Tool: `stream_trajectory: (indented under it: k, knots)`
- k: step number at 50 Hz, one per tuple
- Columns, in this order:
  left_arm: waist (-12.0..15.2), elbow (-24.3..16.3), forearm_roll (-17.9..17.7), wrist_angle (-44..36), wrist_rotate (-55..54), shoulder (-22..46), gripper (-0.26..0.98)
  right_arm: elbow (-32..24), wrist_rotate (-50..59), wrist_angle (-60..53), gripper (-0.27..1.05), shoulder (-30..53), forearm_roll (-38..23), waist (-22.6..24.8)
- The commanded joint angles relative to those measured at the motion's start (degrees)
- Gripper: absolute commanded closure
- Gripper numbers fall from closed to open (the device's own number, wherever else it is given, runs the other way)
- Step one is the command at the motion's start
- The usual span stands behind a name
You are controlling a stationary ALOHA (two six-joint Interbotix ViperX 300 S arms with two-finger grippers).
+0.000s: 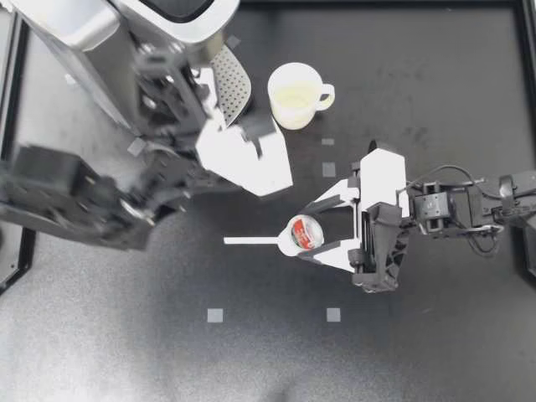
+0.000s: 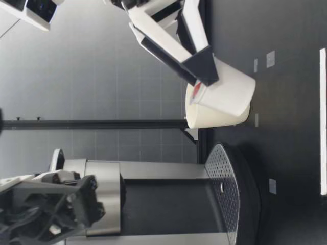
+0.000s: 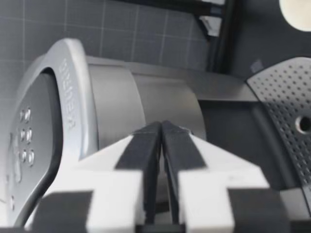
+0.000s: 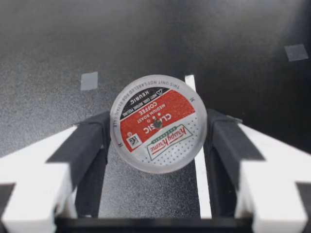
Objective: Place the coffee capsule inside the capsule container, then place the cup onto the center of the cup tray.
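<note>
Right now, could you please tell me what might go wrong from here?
The coffee capsule is pinched only at its edges by my right end effector, so it might slip. My left end effector and arm crowd the coffee machine, so the arms could collide there. The cup stands close by and could get knocked.

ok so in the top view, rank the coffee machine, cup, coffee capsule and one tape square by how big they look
1. coffee machine, largest by far, even partly out of view
2. cup
3. coffee capsule, clearly smaller than the cup
4. tape square, smallest
</note>
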Motion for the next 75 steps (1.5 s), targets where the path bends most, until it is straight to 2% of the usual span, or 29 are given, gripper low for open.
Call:
stream_trajectory:
  k: [1,15,29,41,55,69,75]
  knots:
    - [-0.3,-0.1,2.1,0.4,-0.9,-0.5,0.60,-0.5,-0.2,-0.6,0.24,-0.6,-0.1,-0.3]
    - [-0.3,2.5,8.6,1.6,-3.0,-0.7,0.60,-0.5,-0.3,-1.6,0.24,-0.4,-0.3,-0.2]
    - [0.3,4.9,10.8,2.1,-3.4,-1.4,0.60,-0.8,-0.3,-2.0,0.24,-0.4,-0.4,-0.3]
    - [1.4,5.6,14.2,3.3,-3.8,-2.0,0.60,-1.0,-0.3,-2.1,0.24,-0.4,-0.5,-0.3]
    - [1.4,5.8,19.6,5.4,-3.4,-3.6,0.60,-1.1,-0.2,-2.5,0.24,-0.1,-0.5,-0.3]
    - [1.5,6.5,22.7,6.8,-3.5,-7.0,0.60,-1.1,0.2,-3.2,0.24,-0.1,-0.4,-0.3]
    - [2.7,7.4,22.9,5.6,-4.0,-8.0,0.60,-1.1,0.2,-3.4,0.24,-0.1,-0.5,-0.2]
